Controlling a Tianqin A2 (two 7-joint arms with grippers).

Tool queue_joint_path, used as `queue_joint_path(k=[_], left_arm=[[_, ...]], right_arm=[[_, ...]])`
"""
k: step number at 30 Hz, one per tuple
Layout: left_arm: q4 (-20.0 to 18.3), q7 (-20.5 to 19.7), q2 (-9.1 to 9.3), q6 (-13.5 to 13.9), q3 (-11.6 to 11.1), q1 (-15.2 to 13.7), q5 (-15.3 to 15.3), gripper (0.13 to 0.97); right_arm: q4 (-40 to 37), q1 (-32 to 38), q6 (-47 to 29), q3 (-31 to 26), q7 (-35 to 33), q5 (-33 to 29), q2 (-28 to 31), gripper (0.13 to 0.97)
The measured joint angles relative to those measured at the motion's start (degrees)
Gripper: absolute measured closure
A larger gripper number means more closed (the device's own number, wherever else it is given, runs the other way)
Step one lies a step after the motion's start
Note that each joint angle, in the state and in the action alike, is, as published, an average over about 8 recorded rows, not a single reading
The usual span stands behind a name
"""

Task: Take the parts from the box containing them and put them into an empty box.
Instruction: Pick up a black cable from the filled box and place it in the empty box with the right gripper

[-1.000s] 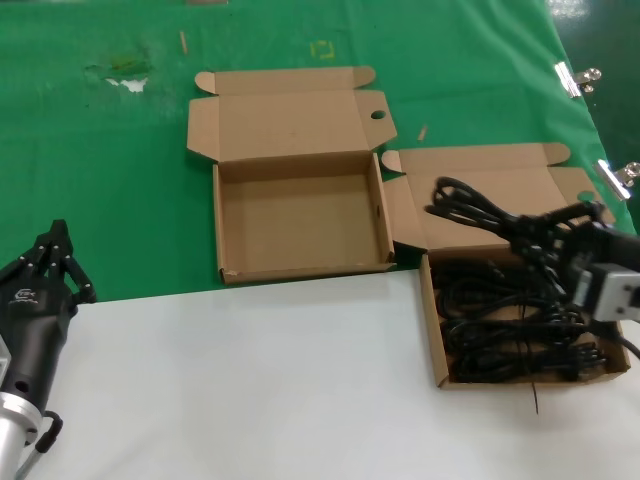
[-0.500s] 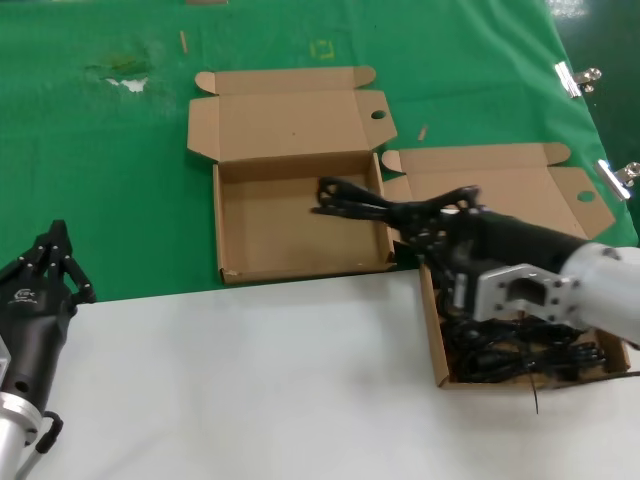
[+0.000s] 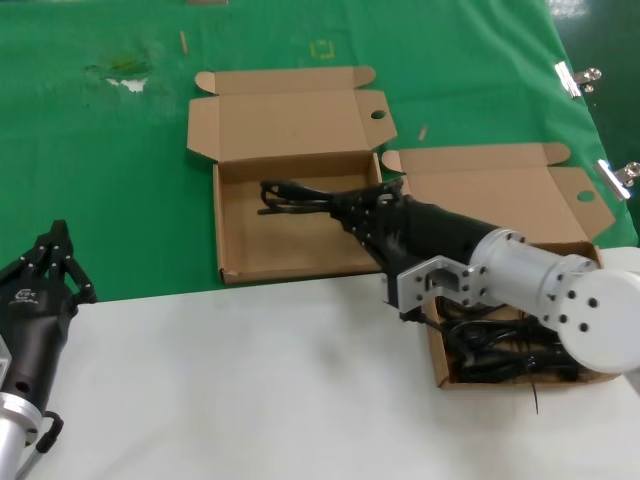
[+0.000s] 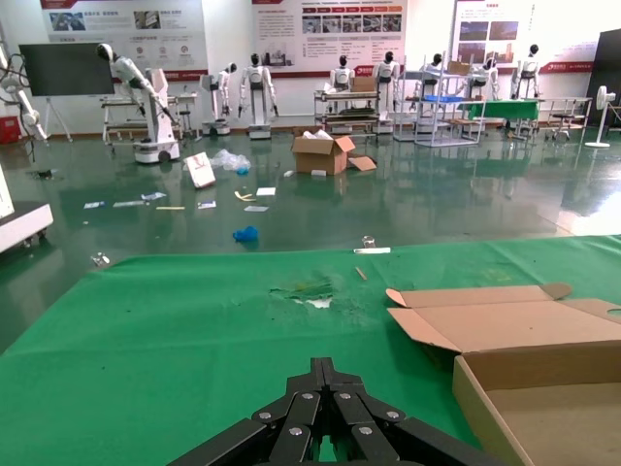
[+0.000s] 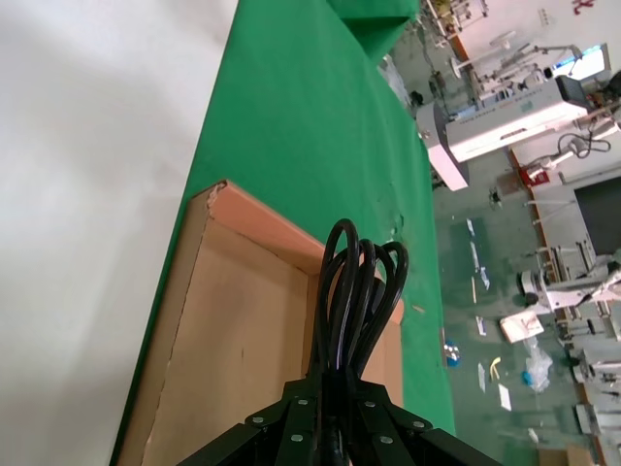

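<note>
The table is covered with a green cloth (image 3: 120,180) in the upper part of the head view and a white sheet (image 3: 230,380) in the lower part. Behind the table, the left wrist view shows a hall with a shiny floor and other robots standing.

The right gripper (image 3: 362,213) is closed on one black power cord bundle (image 3: 300,197), over the empty box (image 3: 300,262) in the middle of the frame. The bundle lies almost horizontal, its long axis running left to right, with the free loops pointing to the left. The other cords (image 3: 510,350) are in the box (image 3: 437,350) at lower right.

The left gripper (image 3: 55,262) is at lower left over the cloth edge, with its fingers together and holding nothing
</note>
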Motion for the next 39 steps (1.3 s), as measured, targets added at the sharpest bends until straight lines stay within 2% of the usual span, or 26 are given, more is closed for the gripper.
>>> queue_joint_path(k=[11,20,27,39], left_arm=[[0.0,0.0,0.00,0.0,0.0,0.0,0.0,0.957],[0.0,0.0,0.00,0.0,0.0,0.0,0.0,0.957],[0.0,0.0,0.00,0.0,0.0,0.0,0.0,0.957],[0.0,0.0,0.00,0.0,0.0,0.0,0.0,0.957]], right_arm=[[-13.5,5.0,5.2,-3.7,-15.4,6.1,-5.6,0.923],[-21.6,7.6,7.6,-4.0,-27.7,12.2,-8.8,0.923],[-24.5,8.0,7.9,-3.6,-32.8,15.1,-10.5,0.923],[-27.8,8.0,7.7,-2.3,-37.8,18.0,-12.3,0.923]])
